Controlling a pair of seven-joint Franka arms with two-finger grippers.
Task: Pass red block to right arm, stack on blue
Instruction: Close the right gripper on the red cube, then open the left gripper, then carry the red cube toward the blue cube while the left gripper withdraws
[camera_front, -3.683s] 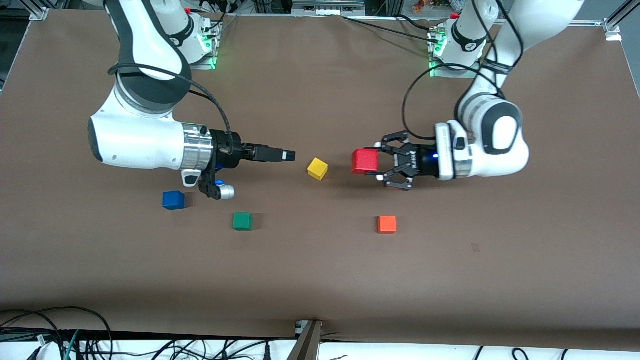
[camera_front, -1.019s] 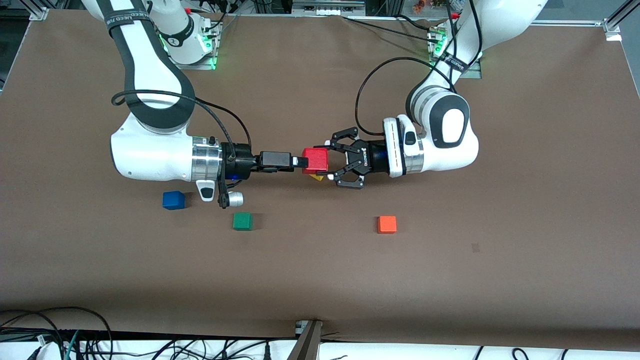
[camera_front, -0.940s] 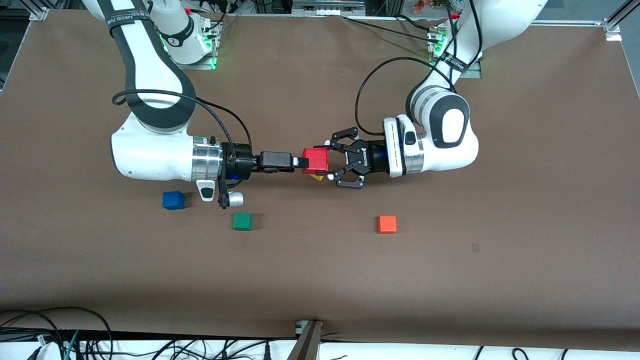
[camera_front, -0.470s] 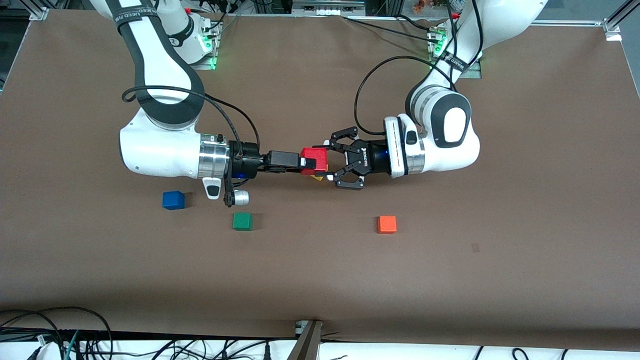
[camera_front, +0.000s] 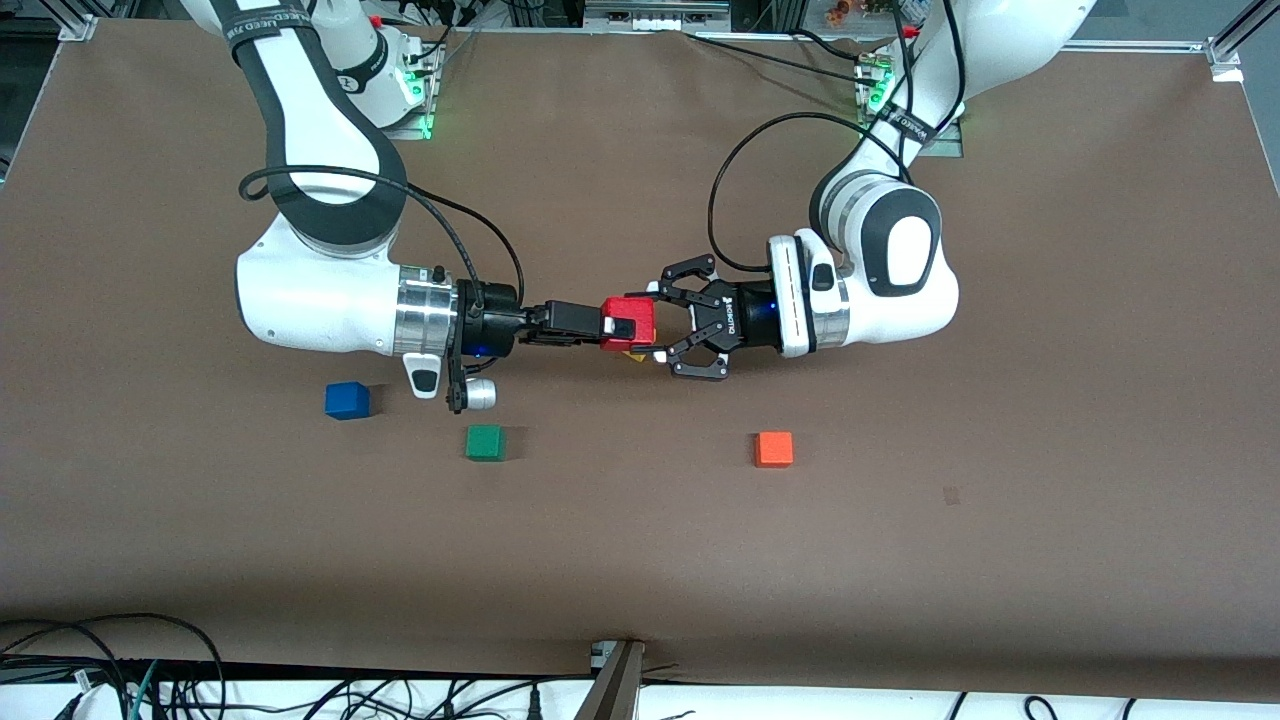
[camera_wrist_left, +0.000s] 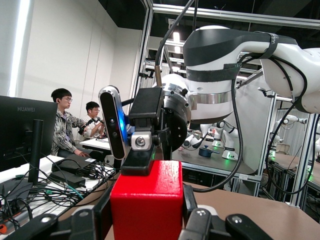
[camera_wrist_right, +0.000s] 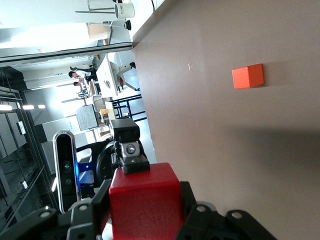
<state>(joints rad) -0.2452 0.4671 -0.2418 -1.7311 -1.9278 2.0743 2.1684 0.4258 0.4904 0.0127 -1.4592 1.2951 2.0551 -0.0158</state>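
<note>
Right fingers (camera_front: 622, 326) newly clamped on red block (camera_front: 628, 315), left fingers (camera_front: 660, 350) too

Both arms reach level toward each other over mid-table, wrists horizontal. The right gripper (camera_front: 622, 327) and the left gripper (camera_front: 656, 325) meet tip to tip, each clamped on the red block (camera_front: 630, 318).

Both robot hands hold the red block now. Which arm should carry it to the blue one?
The right arm: its gripper grips the red block, and the blue cube lies at its end.
</note>
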